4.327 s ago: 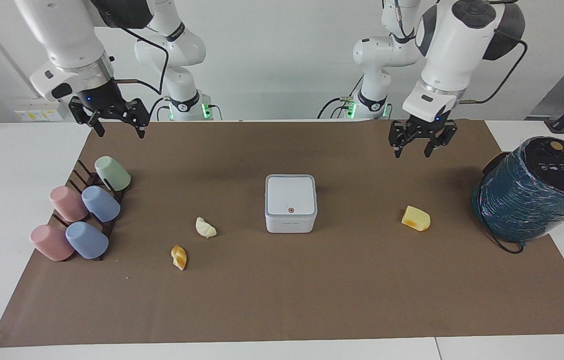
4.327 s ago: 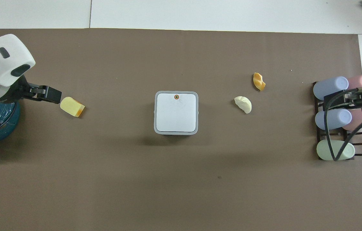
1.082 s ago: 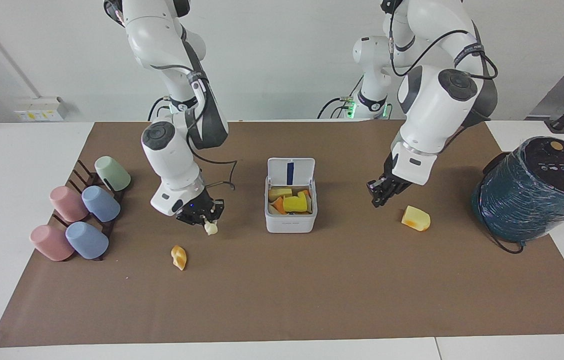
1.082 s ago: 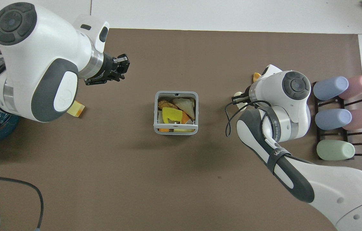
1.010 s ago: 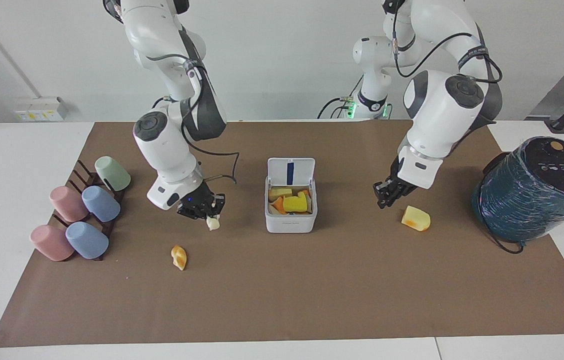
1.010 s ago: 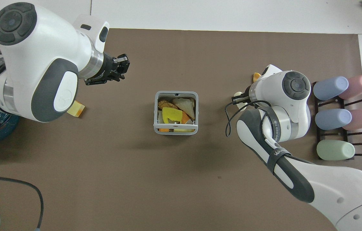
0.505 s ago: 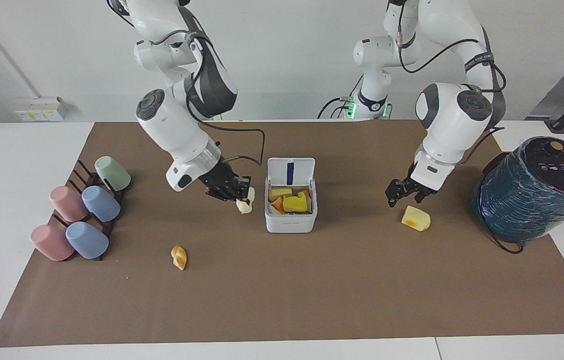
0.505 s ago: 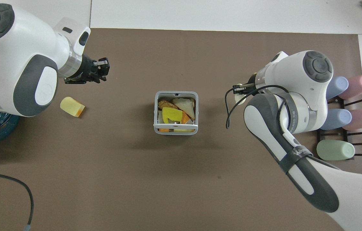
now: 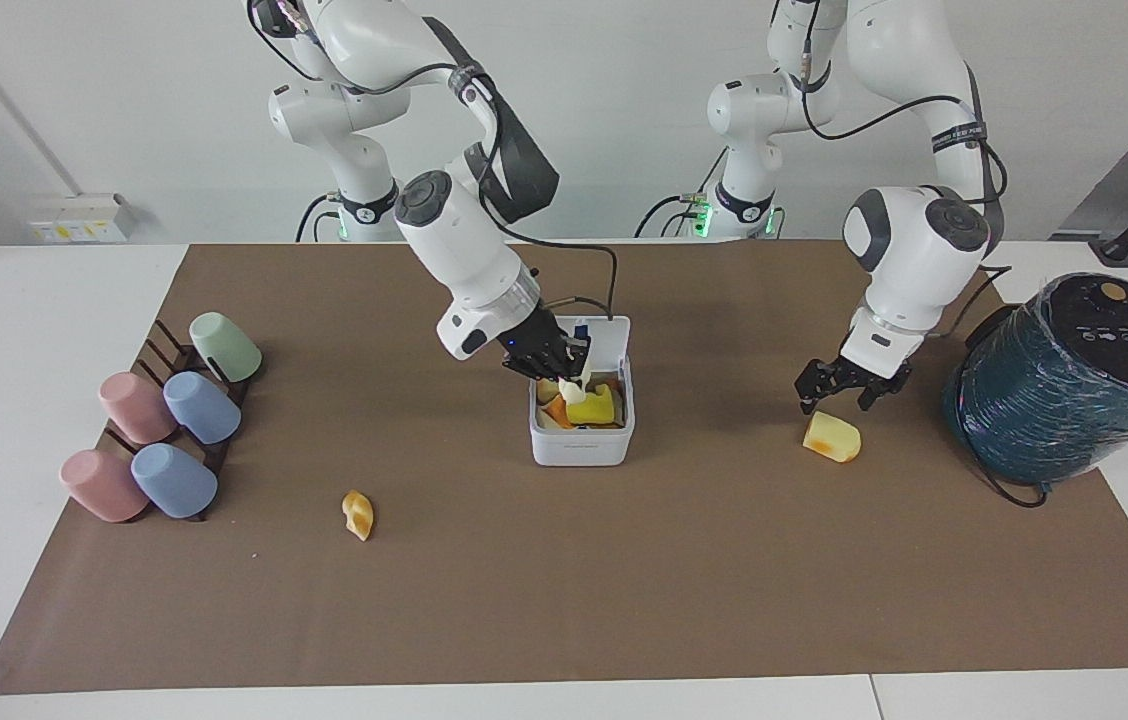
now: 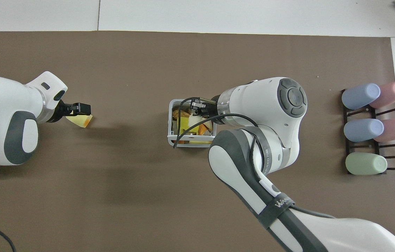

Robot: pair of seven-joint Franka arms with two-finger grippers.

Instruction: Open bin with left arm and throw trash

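Observation:
The white bin point(image 9: 581, 445) stands mid-table with its lid point(image 9: 604, 335) upright and open, and several food pieces lie inside; its rim also shows in the overhead view point(image 10: 171, 138). My right gripper point(image 9: 564, 368) is over the open bin, shut on the pale cream wedge point(image 9: 570, 388). My left gripper point(image 9: 836, 395) is open, just over the yellow-orange chunk point(image 9: 832, 437) toward the left arm's end. The chunk also shows in the overhead view point(image 10: 82, 120), beside the left gripper point(image 10: 80, 107). The orange-tan twisted bit point(image 9: 358, 515) lies on the mat; the right arm hides it in the overhead view.
A big dark teal wrapped cylinder point(image 9: 1074, 380) stands at the left arm's end of the table. A rack of pastel cups point(image 9: 164, 430) lies at the right arm's end, and shows in the overhead view point(image 10: 369, 127). A brown mat point(image 9: 624, 580) covers the table.
The bin lid, shut at first, stands open. My right gripper lifted the cream wedge off the mat and carried it over the bin. My left gripper moved down toward the yellow-orange chunk.

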